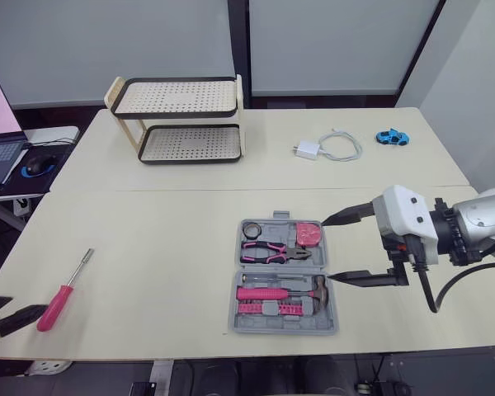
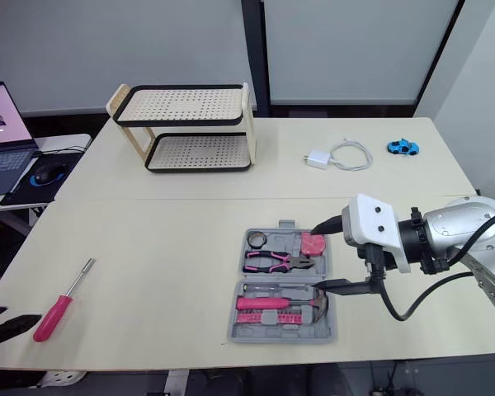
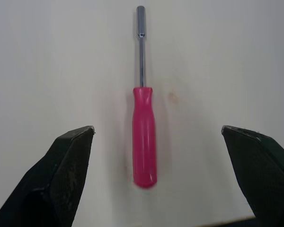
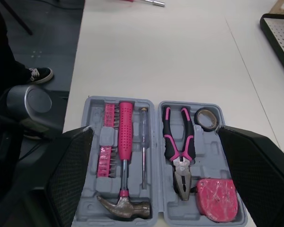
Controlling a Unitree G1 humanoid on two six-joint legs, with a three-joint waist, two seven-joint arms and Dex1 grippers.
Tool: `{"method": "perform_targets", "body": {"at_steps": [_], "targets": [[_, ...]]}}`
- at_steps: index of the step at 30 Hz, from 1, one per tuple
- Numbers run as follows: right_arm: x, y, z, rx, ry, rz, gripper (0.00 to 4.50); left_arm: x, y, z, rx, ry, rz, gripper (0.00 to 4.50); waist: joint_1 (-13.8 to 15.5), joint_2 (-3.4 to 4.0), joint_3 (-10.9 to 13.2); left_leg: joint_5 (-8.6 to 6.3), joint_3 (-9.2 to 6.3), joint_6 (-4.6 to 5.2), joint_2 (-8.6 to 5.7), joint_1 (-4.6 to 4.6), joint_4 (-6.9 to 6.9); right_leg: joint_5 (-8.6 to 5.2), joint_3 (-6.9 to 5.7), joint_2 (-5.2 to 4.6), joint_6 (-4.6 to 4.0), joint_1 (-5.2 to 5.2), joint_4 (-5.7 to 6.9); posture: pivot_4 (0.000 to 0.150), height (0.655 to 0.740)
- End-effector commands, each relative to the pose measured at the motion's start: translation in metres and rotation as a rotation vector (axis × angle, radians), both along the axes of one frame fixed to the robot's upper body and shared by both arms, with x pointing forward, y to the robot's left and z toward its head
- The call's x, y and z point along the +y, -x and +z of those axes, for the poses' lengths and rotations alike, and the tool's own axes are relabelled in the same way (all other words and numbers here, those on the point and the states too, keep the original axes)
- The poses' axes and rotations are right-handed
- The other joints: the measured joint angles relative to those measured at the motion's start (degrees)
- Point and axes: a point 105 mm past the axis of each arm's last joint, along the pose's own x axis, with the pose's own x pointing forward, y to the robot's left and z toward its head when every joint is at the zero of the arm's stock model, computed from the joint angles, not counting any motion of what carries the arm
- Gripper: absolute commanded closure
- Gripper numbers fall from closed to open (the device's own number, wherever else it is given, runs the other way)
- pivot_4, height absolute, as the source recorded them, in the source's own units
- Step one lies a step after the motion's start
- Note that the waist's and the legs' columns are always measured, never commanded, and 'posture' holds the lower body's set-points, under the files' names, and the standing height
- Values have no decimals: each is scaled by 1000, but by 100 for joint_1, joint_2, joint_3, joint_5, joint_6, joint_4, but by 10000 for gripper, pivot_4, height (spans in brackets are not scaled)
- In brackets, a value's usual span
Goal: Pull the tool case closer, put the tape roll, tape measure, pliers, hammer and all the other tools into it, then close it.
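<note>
The grey tool case point(image 1: 340, 323) lies open near the table's front edge. It holds a tape roll point(image 1: 252, 228), pink-handled pliers point(image 1: 266, 252), a pink tape measure point(image 1: 307, 235), a hammer point(image 4: 123, 156), a thin screwdriver point(image 4: 144, 146) and pink bits point(image 1: 268, 308). My right gripper point(image 1: 330, 249) hovers open at the case's right side, with nothing between its fingers. A pink-handled nut driver point(image 1: 62, 293) lies on the table at the front left. My left gripper point(image 1: 21, 310) stands open just behind its handle end point(image 3: 144, 142), not touching it.
A two-tier perforated rack point(image 1: 181, 120) stands at the back of the table. A white charger with its cable point(image 1: 330, 147) and a blue toy car point(image 1: 392, 137) lie at the back right. A laptop point(image 1: 0, 140) and a mouse point(image 1: 37, 167) sit on a side desk at the left.
</note>
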Motion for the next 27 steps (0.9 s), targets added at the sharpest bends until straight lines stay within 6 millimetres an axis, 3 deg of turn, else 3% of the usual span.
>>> {"method": "perform_targets", "body": {"at_steps": [1,8,26,27], "targets": [[6,6,5,-21,1,17,317,10,-10,-1,18,-31,54,0,-2,0,0,0,2,1,-2,0,0,0,1,-1,0,-2,1,1500,7400],[7,8,6,-7,-1,0,317,12,-22,-23,76,-13,107,0,-36,-1,-1,-5,9,6,1,-1,-1,0,0,-2,0,-15,9,1500,7400],[2,11,12,7,16,-26,317,5,-23,-58,180,5,105,0,-4,-2,-1,-5,10,5,0,-2,6,0,0,-4,0,-21,23,1500,7400],[2,11,13,9,17,-28,101,4,-23,-61,184,4,103,1842,-3,-2,-1,-5,10,5,0,-2,6,0,0,-5,0,-21,23,1500,7400]]}}
